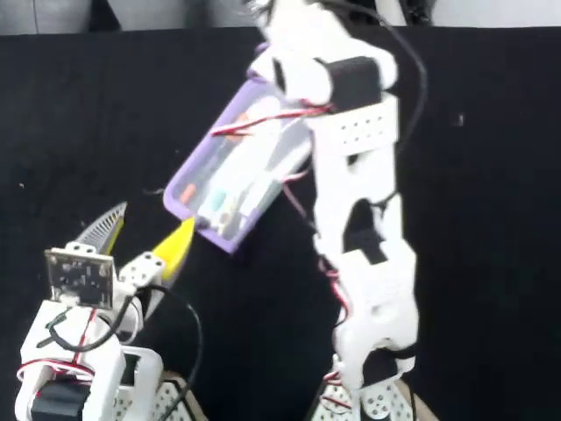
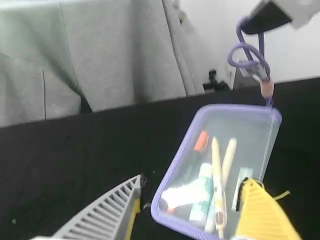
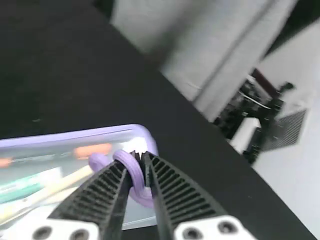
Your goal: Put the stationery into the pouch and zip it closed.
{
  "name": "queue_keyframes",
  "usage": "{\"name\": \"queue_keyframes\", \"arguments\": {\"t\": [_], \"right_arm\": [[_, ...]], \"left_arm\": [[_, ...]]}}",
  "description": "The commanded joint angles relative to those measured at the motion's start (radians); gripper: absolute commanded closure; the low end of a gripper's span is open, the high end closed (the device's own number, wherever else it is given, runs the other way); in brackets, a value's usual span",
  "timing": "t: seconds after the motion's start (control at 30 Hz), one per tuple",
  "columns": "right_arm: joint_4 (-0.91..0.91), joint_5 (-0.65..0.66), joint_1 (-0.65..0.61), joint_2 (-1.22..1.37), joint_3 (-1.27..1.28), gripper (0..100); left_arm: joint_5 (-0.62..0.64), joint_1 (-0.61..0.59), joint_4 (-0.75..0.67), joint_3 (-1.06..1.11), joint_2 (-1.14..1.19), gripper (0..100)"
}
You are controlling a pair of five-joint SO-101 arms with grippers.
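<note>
Two arms over a black table point(image 1: 491, 263), so biggest stuff first. The right arm point(image 1: 359, 219) runs up the high view from 6 o'clock to about 12, and the left arm point(image 1: 79, 351) sits down at 7 o'clock. The pouch point(image 1: 237, 167), clear with purple trim, lies slanted a bit toward 10 o'clock from the middle, one end pointing to 1 o'clock and the other to 7. The left gripper point(image 1: 156, 217) is spread wide with nothing in it. The tip of its yellow finger point(image 1: 175, 246) is just beside the pouch's 7 o'clock end, and I can't tell if it touches; its grey finger point(image 1: 105, 226) is off to the 9 o'clock side. The right gripper point(image 3: 142, 157) is at the 1 o'clock end, jaws pinched tight on the purple loop point(image 3: 131, 172) at the pouch corner. The stationery point(image 2: 212, 185) is inside the pouch: a couple of cream pens, something orange-capped, a white-and-teal tube. Whether the zip is fully closed, no idea from here.
</note>
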Motion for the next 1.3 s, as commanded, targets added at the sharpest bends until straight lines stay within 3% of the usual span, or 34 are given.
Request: {"name": "queue_keyframes", "arguments": {"t": [0.0,0.17,0.33,0.43,0.73,1.03,1.27], "right_arm": [[0.147,0.008,-0.107,-0.062,-0.068,98.5],[0.161,-0.054,-0.074,-0.064,0.059,97.8],[0.127,-0.054,-0.066,-0.07,0.139,81.6],[0.115,-0.04,-0.077,-0.087,0.059,74.9],[0.166,-0.032,-0.216,-0.18,-0.194,74.7],[0.166,0.129,-0.123,-0.285,0.446,74.7],[0.163,0.212,-0.107,-0.361,0.769,74.7]], "left_arm": [[-0.002,-0.015,0.089,-0.035,0.005,69],[-0.002,-0.016,0.158,0.002,0.005,69],[-0.002,-0.016,0.157,0.007,0.003,69],[-0.002,-0.016,0.158,0.007,0.003,69],[-0.002,-0.016,0.166,0.008,0.003,69],[-0.002,-0.016,0.19,0.007,0.003,69],[-0.002,-0.016,0.187,0.008,0.003,69]]}}
